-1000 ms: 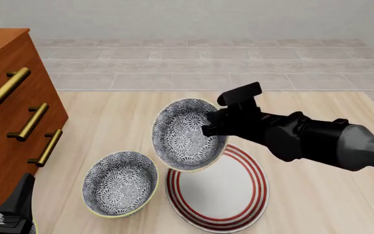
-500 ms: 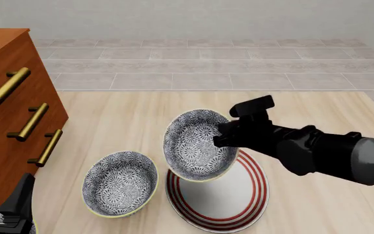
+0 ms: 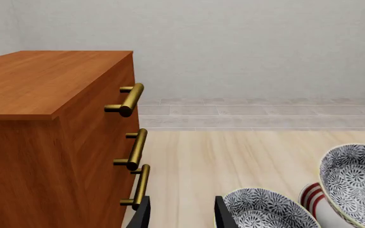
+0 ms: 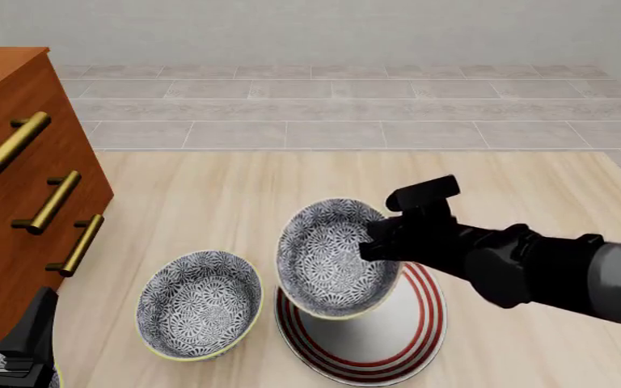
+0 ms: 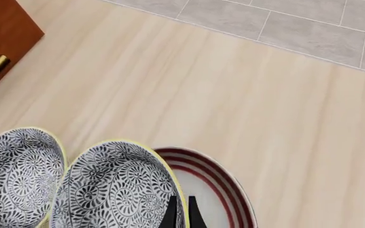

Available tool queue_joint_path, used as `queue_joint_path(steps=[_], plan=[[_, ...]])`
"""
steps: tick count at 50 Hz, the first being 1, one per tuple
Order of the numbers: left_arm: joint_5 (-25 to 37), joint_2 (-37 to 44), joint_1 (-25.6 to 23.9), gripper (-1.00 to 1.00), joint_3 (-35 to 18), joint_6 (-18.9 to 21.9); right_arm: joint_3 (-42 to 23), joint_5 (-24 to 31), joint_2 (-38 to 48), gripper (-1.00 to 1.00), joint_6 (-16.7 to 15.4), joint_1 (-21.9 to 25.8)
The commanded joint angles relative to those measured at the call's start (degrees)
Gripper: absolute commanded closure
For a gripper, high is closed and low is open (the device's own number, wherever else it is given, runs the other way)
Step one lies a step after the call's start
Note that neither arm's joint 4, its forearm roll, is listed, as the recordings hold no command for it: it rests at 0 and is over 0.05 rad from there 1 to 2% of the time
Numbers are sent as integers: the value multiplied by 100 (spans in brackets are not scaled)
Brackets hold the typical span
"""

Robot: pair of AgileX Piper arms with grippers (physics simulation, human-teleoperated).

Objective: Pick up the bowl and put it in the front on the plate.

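We saw the right gripper (image 4: 381, 238) pinching the rim of the deep floral bowl (image 4: 335, 259), tilted above the flat red-ringed plate (image 4: 397, 339). A second bowl (image 4: 200, 304) sat beside it. The left gripper (image 3: 179, 213) was released, its fingers apart.

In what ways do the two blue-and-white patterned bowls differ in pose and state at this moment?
The blue-and-white floral bowl on the right is tilted and held at its rim by the right tool, above the red-ringed white plate. The blue-and-white floral bowl on the left sits upright on the wooden table, untouched, beside the plate. Both share the same pattern and yellowish rim.
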Motion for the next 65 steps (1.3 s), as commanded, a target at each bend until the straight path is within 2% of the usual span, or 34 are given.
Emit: queue_joint_path(steps=[1, 34, 64, 65], plan=[[0, 0, 0, -100, 0, 0, 196, -94, -34, 100, 65, 0], [0, 0, 0, -100, 0, 0, 652, 41, -437, 100, 82, -51], [0, 0, 0, -100, 0, 0, 857, -545, 102, 100, 214, -197], [0, 0, 0, -100, 0, 0, 852, -540, 109, -100, 206, -200]])
